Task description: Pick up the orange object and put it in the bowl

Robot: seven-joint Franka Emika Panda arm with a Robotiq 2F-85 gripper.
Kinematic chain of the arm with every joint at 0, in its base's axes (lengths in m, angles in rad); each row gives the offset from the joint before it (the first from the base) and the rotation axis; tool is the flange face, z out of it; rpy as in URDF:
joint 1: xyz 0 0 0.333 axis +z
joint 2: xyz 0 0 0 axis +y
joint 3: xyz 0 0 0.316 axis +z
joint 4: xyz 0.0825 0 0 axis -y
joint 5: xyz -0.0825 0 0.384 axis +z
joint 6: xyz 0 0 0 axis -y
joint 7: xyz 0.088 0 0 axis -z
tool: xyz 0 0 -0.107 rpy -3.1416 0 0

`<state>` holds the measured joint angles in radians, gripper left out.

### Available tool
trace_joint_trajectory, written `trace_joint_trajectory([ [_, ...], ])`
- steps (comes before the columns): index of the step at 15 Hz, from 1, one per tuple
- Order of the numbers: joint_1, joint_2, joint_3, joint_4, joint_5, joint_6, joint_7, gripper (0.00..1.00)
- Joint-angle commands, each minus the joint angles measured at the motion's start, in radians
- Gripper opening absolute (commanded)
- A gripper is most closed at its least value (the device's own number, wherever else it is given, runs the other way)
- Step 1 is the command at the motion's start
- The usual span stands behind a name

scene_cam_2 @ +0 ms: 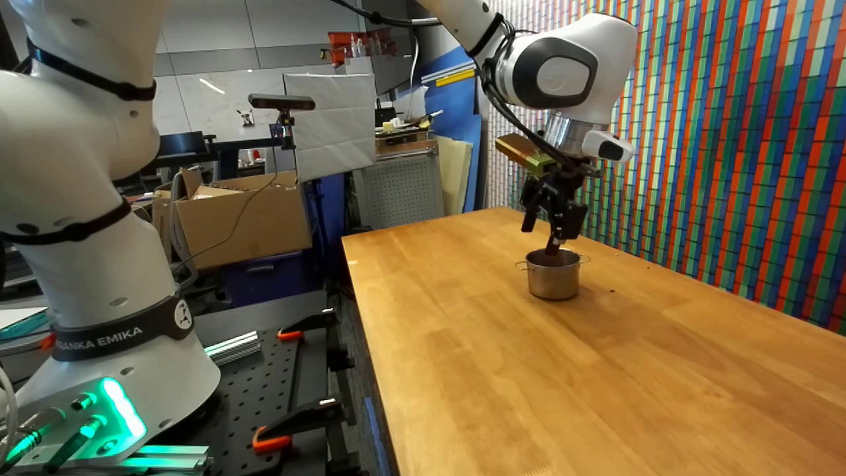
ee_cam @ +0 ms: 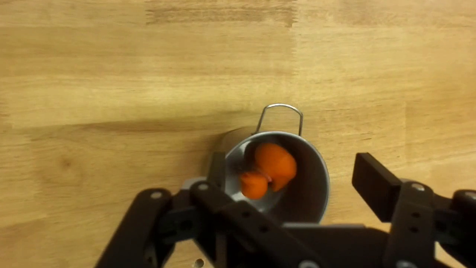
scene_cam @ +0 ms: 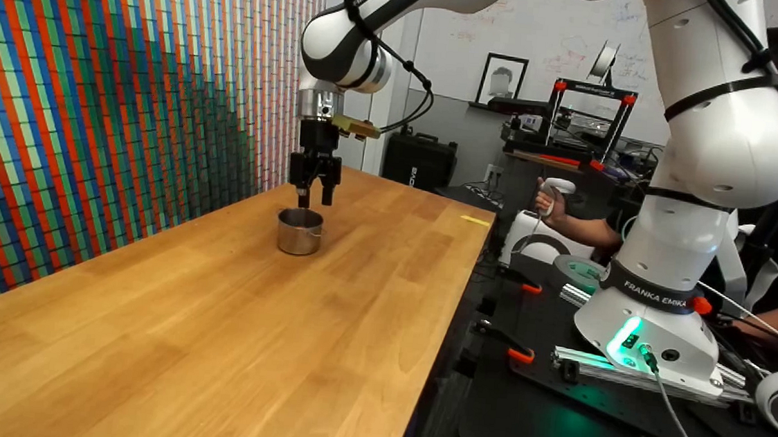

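Note:
The metal bowl point(scene_cam: 299, 238) stands upright on the wooden table, and it also shows in an exterior view point(scene_cam_2: 554, 281) with two wire handles. In the wrist view I look down into the bowl point(ee_cam: 320, 178). The bright orange object point(ee_cam: 276, 163) lies inside it, with a larger lobe and a smaller lobe beside it; I cannot tell whether they are one piece. My gripper point(ee_cam: 296, 178) is open with nothing between its fingers. In both exterior views the gripper point(scene_cam: 315, 199) point(scene_cam_2: 542, 237) hangs just above the bowl, one fingertip at about rim height. The orange object is not clearly visible in the exterior views.
The wooden table point(scene_cam: 282, 335) spreads around the bowl. A coloured striped wall point(scene_cam: 91, 119) runs along its far side. Clamps with orange tips point(scene_cam_2: 272, 439) hold the robot's black base plate. A bit of yellow tape point(scene_cam: 475, 220) sticks near the table's edge.

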<state>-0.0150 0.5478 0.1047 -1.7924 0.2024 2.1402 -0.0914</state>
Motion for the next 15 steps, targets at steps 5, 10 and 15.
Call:
trace_joint_trajectory([
  [5, -0.032, -0.016, -0.11, 0.094, -0.127, -0.082, -0.011, 1.0],
  [10, -0.083, -0.072, -0.136, 0.229, -0.176, -0.275, -0.084, 1.0],
  [15, -0.105, -0.144, -0.132, 0.327, -0.174, -0.463, -0.175, 1.0],
])
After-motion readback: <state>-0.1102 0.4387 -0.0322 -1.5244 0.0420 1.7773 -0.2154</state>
